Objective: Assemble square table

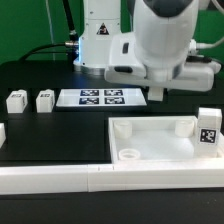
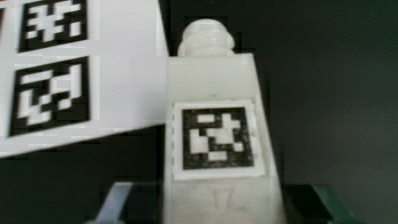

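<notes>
The white square top [image 1: 160, 137], raised-rimmed with a round corner socket [image 1: 130, 155], lies toward the exterior view's right with a tagged leg [image 1: 208, 128] upright at its right edge, while the wrist view shows another tagged leg [image 2: 217, 120] beside the marker board [image 2: 50, 75], flanked by the gripper [image 2: 217, 205], though I cannot tell whether it is clamped.

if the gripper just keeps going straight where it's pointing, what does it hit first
The leg. In the wrist view it sits dead ahead of the gripper, between its jaws and beside the marker board. Whether they already touch is unclear.
</notes>
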Tool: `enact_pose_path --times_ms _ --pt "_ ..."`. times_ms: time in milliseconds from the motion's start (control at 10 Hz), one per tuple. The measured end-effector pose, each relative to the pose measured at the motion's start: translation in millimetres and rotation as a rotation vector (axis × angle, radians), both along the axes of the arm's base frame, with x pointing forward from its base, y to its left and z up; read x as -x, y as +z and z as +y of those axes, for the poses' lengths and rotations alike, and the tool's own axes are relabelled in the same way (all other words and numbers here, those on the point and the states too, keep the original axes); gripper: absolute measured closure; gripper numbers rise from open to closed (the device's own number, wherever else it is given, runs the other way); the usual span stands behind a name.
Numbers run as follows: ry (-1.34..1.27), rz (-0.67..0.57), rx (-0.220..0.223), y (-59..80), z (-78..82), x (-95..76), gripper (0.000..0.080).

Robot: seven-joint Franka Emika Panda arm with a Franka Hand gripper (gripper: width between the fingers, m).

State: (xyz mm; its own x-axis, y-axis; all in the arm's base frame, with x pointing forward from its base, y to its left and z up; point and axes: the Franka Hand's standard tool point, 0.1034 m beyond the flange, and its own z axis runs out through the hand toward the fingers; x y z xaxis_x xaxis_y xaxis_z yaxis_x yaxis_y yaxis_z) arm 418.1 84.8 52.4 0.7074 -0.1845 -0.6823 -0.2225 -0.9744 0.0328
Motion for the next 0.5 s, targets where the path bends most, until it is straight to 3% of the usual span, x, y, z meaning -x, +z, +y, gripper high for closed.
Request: enact_pose_path --times_ms 200,300,500 --pt "-0.031 -0.11 0.0 28.9 -6.0 -20.6 0.0509" --pt "-0.005 -0.207 0.012 49.2 -11.7 -40.8 0.0509" --pt "0.022 -0.358 0.025 91.0 -26.7 -60.9 0.0509"
